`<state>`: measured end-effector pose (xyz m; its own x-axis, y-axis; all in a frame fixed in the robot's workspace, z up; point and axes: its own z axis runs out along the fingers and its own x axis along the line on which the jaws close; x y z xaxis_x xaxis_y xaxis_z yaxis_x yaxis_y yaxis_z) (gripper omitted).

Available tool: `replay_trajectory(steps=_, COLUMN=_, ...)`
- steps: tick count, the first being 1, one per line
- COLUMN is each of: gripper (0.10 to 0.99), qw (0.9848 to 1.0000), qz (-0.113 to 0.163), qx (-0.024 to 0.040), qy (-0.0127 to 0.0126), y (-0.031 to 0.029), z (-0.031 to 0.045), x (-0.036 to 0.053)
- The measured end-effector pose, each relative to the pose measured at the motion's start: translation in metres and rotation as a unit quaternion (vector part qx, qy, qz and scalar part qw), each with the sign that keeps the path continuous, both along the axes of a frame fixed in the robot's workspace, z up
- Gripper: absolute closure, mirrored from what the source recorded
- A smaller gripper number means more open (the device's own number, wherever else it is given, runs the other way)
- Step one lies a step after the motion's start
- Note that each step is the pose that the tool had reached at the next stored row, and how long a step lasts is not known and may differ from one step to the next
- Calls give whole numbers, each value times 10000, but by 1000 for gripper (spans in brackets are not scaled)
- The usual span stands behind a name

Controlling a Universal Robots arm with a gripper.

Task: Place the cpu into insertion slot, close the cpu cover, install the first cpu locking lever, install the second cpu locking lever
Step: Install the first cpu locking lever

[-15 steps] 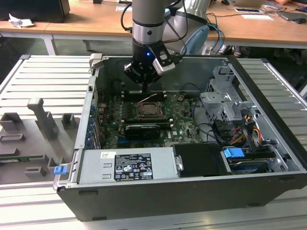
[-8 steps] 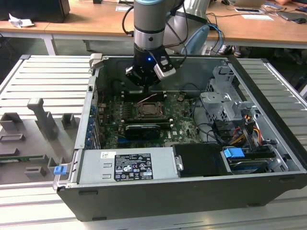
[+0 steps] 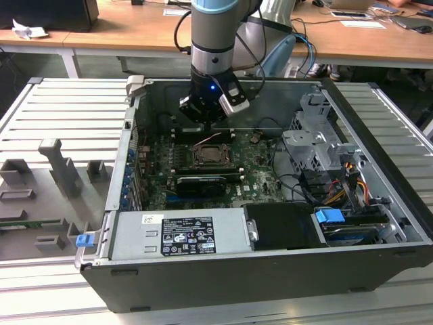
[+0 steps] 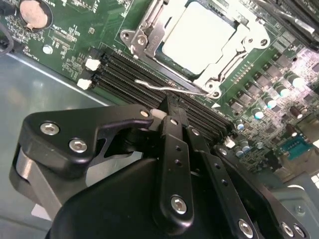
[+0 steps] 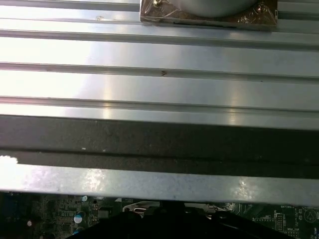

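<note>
My gripper [image 4: 169, 107] is closed, empty, tips at a locking lever [image 4: 169, 88]. The cpu [image 4: 199, 37] sits in the insertion slot [image 3: 212, 156], the cpu cover [image 4: 227, 62] down over it.

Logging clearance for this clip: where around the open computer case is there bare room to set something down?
The ribbed metal table is bare toward the exterior view's left of the case, beyond the grey fixtures. Inside, motherboard, cables and claw crowd it.

One arm [image 3: 213, 34], one open PC case [image 3: 379, 196]. One cpu [image 4: 198, 37] in one slot [image 4: 149, 47] under one cover [image 4: 219, 69]. One coin cell [image 4: 32, 12]. One power supply [image 3: 179, 233]. Two blue tabs [image 3: 84, 240].
</note>
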<state>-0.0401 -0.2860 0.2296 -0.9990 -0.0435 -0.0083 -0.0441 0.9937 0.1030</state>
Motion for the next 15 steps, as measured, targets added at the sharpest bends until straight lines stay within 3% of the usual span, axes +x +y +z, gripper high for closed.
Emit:
replay_trajectory(steps=7, gripper=980, qw=10000, qz=10, qx=0, qy=0, y=-27, z=-17, x=17)
replay_trajectory(steps=15, gripper=980, qw=10000, qz=12, qx=0, qy=0, y=-27, z=-67, x=142)
